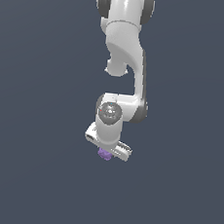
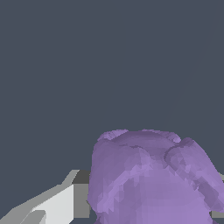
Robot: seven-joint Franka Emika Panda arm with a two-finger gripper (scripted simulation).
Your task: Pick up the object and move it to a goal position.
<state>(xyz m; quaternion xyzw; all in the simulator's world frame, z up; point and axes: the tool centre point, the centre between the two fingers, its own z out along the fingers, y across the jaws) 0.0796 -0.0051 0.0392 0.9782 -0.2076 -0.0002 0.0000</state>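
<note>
One purple blob [image 2: 151,179] | clamped between the fingers [image 2: 57,205] | white arm [image 1: 125,32] above

The arm [image 1: 124,61] is shiny white with fat round joints (dark grey bands sit between them). Its gripper [image 1: 107,150] is white and boxy.

Plain dark slate-blue backdrop [image 1: 24,173], uniform and featureless, soft even lighting, no visible floor edge
</note>
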